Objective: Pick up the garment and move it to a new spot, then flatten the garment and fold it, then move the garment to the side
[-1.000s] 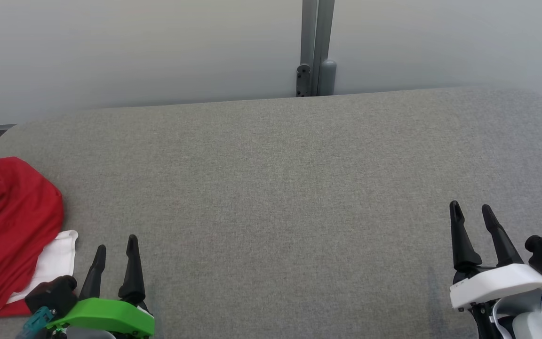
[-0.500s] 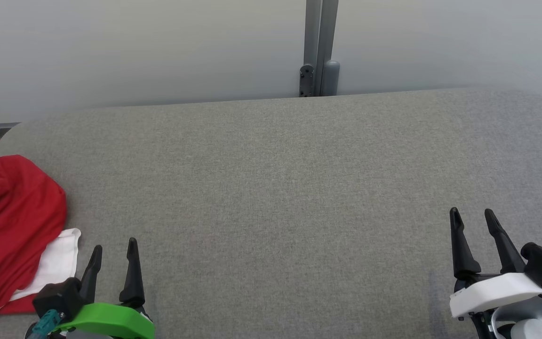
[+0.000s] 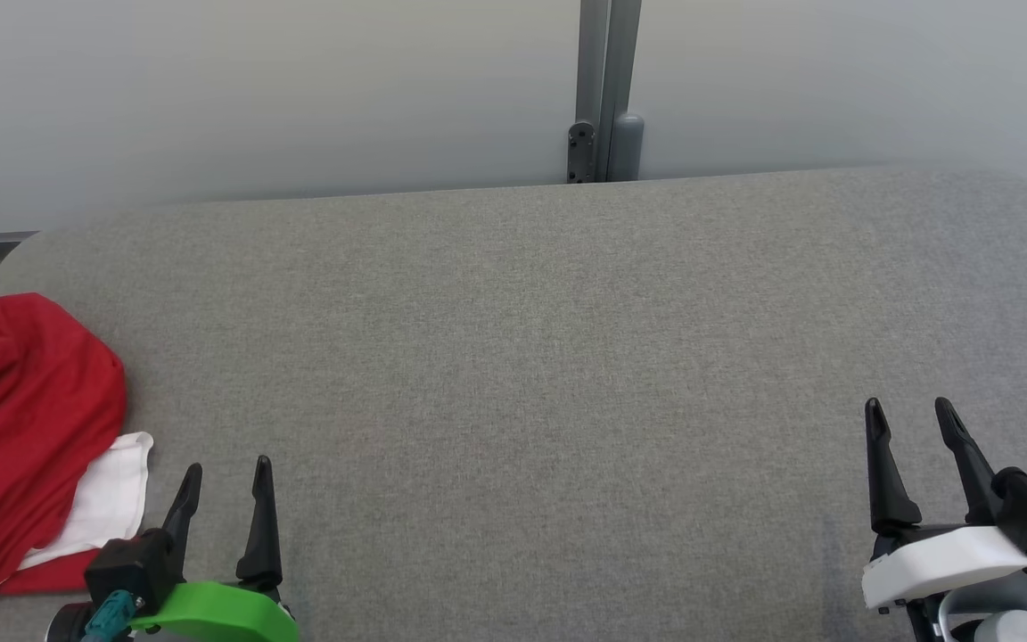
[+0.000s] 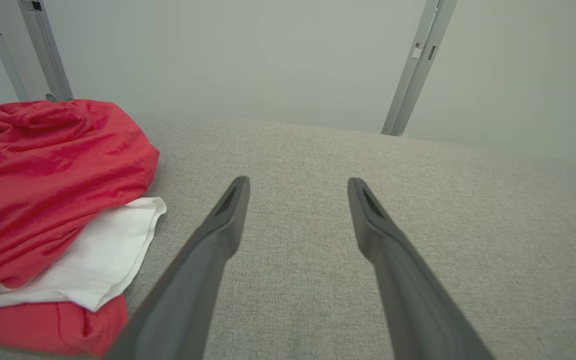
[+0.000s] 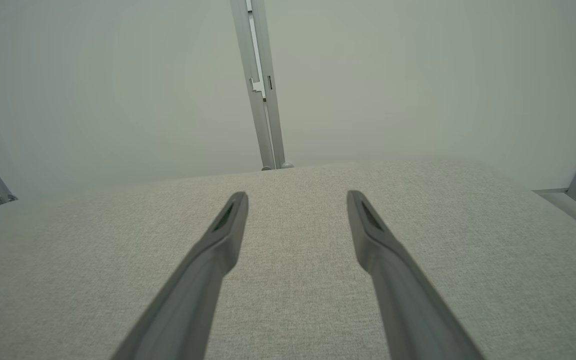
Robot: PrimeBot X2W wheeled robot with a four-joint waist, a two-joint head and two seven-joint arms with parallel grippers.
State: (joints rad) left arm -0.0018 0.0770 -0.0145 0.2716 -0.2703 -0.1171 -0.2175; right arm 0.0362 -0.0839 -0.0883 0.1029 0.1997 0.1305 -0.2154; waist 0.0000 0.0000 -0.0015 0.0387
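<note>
Bright red short-sleeved shirt with a white sleeve [image 3: 23,401] lay crumpled in a heap at the far left edge of the grey fabric-covered surface [image 3: 522,357], partly cut off by the head view's left border. In the left wrist view the same shirt [image 4: 53,155] sat bunched up, with its white sleeve [image 4: 103,250] poking out flat from under the red folds towards the right.

I had the left gripper [image 3: 228,465] with the green mount at the near left, just right of the shirt and not touching it, jaws apart, nothing between them. The left wrist view confirmed this: left gripper [image 4: 298,180] over bare grey cloth, sleeve edge near its left finger.

Right gripper [image 3: 908,403] with the white mount was at the near right, well apart from the shirt, jaws apart and empty; the right wrist view showed the right gripper [image 5: 296,194] over plain surface.

Grey metal post [image 3: 604,89] stood against the pale wall behind the far edge.
</note>
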